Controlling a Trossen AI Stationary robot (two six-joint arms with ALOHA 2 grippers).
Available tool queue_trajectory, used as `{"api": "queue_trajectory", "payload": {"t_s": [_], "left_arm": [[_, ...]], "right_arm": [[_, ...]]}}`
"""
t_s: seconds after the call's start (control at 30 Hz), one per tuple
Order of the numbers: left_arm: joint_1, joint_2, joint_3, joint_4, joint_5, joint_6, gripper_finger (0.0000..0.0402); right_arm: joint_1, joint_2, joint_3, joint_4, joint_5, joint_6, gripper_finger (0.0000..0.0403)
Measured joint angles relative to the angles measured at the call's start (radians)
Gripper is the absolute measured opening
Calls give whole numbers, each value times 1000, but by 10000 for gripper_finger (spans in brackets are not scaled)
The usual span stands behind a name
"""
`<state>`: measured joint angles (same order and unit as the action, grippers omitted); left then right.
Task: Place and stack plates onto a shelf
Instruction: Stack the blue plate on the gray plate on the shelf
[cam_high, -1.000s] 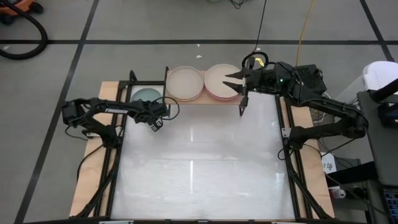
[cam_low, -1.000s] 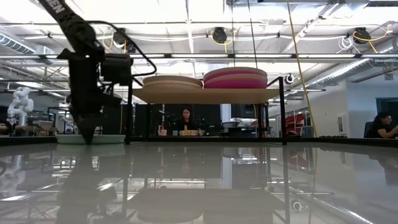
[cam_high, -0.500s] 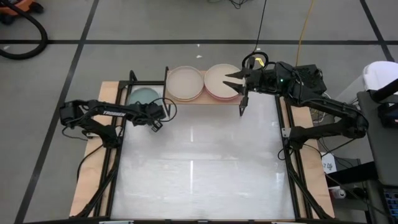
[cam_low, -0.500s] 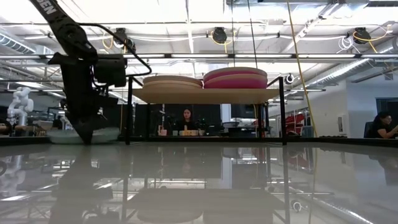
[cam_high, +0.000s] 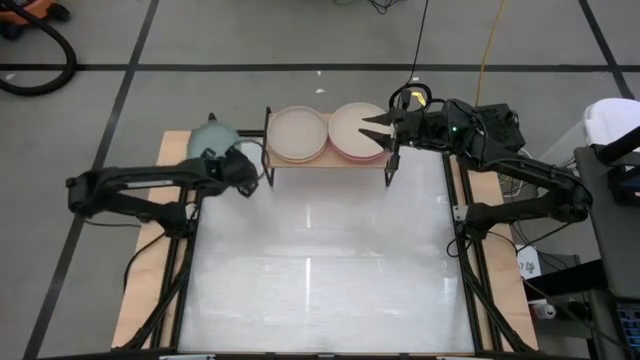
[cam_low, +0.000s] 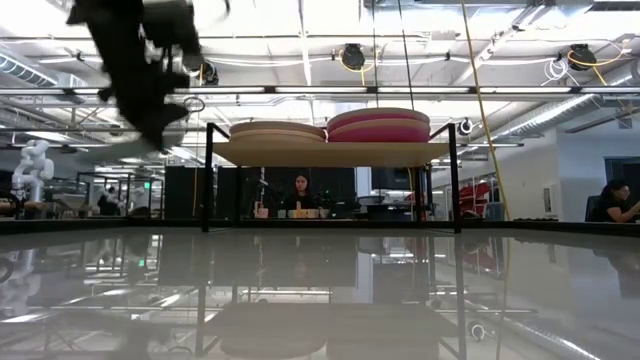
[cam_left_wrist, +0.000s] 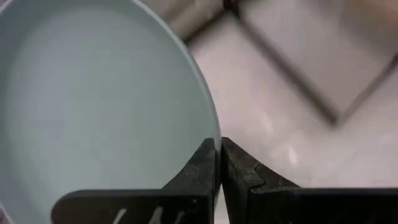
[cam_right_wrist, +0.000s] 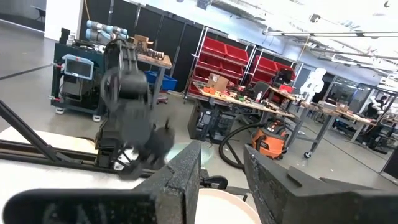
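The left pincer (cam_left_wrist: 219, 163) is pinched tight on the rim of a round, flat, pale teal plate (cam_left_wrist: 93, 106). In the high view this plate (cam_high: 212, 138) is in the upper left part of the frame, just left of the shelf. In the low view the left arm is blurry and high in the upper left corner, above the level of the shelf top, so the plate looks lifted up in the air. I think it is held by its edge so it can slide flat onto a pile.

The small shelf with a light wooden top and thin black legs (cam_low: 330, 154) stands at the far edge of the big shiny white counter (cam_high: 320, 270). Two piles sit on it. The left pile is beige and brown plates (cam_low: 277, 132). The right pile is magenta and pink plates (cam_low: 378, 125). They are stacked to save room.

The right pincer (cam_high: 372, 130) hangs over the right pile, in the upper middle of the high view. Its fingers are spread apart and hold nothing. It seems to be waiting out of the way.
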<state>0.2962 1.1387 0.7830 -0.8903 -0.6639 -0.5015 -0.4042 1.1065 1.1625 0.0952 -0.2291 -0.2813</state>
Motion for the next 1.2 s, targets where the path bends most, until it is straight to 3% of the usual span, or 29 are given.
{"api": "queue_trajectory", "payload": {"t_s": [0.1,0.2,0.37,0.47,0.67,0.8,1.1,1.2], "left_arm": [[-6,-67,95,14,-80,82,9],[-7,-95,187,130,-95,287,9],[-7,-48,335,373,93,648,9],[-7,42,436,363,179,740,9],[-7,257,606,209,337,867,9],[-16,366,653,125,352,903,9],[-15,426,663,102,360,932,10],[-15,426,663,101,376,912,30]], "right_arm": [[0,0,0,1,0,2,105],[0,0,0,1,0,4,105],[0,0,0,17,0,5,105],[0,0,0,30,21,5,105],[0,-16,1,34,46,7,105],[0,-35,1,16,46,7,105],[0,-71,1,-26,48,9,105],[0,-71,1,-26,49,19,105]]}}
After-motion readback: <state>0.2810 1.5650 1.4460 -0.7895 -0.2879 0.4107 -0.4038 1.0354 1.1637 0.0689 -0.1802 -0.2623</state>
